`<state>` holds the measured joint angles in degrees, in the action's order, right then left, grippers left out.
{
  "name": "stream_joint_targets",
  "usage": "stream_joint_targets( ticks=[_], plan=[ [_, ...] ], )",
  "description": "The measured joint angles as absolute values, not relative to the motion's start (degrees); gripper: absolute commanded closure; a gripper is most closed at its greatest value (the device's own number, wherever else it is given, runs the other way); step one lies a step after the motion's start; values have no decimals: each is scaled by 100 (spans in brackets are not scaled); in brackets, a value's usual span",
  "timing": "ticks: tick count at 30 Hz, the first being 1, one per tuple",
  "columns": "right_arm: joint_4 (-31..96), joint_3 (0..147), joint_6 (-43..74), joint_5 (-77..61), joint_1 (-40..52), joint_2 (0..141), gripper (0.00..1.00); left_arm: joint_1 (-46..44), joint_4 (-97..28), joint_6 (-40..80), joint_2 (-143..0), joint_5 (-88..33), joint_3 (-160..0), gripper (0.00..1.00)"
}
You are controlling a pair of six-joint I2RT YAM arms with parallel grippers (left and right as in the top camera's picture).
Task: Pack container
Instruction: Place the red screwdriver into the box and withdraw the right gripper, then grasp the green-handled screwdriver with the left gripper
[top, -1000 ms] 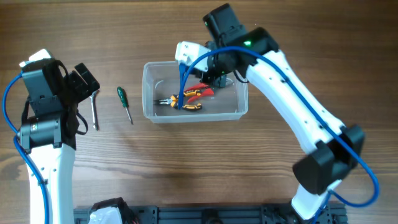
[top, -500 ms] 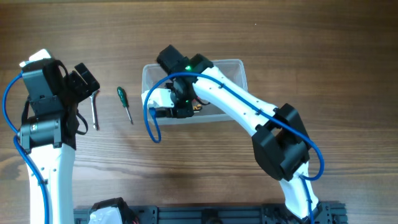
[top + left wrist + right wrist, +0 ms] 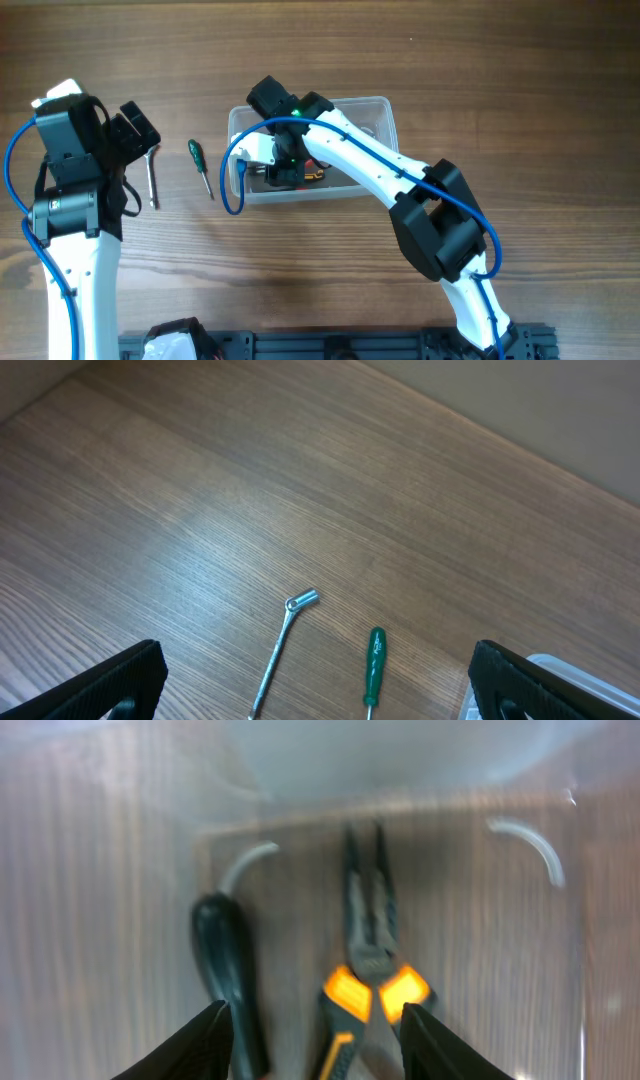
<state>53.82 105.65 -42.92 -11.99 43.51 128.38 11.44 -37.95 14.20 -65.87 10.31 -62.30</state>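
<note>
Pack container, step judged to be the clearing of the right tool (image 3: 315, 1042) from the tub. The clear plastic container (image 3: 372, 100) is seen standing on the wooden surface (image 3: 500, 60) near its middle, with the right arm reached in over its left half. In the right wrist view the fingers (image 3: 207, 1038) of this tool are shown apart and clamped on nothing. The orange-handled long-nose pliers (image 3: 365, 965) lie flat on the tub floor between them, and a dark handle (image 3: 226, 965) lies just beside the pliers to the left; what that handle belongs to cannot be told. Two items are not yet packed: a green screwdriver (image 3: 373, 656) and a silver L-shaped wrench (image 3: 283, 650), lying side by side but apart on the surface to the left of the tub. The left tool (image 3: 315, 665) hangs above them, its jaws wide apart and empty. For a clean withdrawal, the right tool is best raised straight up until the rolled rim is cleared, since a sideways pull would probably drag the light tub. The blue cable (image 3: 228, 185) looping over the left wall should be watched for snagging. The screwdriver is best taken across its handle afterwards.
</note>
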Motion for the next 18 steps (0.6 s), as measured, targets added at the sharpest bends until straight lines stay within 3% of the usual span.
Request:
stream_joint_targets(
  ticks=[3, 6, 10, 13, 18],
  plan=[
    [5437, 10801, -3426, -580, 4206, 12783, 29, 1144, -3795, 1420, -6587, 1031, -6230, 0],
    [5461, 11056, -2108, -117, 3481, 12099, 14, 1144, -3798, 1420, -6587, 1031, -6230, 0],
    [5697, 11284, -283, -165, 1391, 10995, 5, 1144, -3795, 1422, -6587, 1028, -6230, 0],
    [6112, 11299, 539, -274, -104, 10954, 1, 1144, -3815, 1424, -6587, 893, -6230, 0],
    [6246, 10932, 1203, -390, -937, 10975, 0, 1109, -4193, 2014, -6816, -222, -6261, 0]
  ],
)
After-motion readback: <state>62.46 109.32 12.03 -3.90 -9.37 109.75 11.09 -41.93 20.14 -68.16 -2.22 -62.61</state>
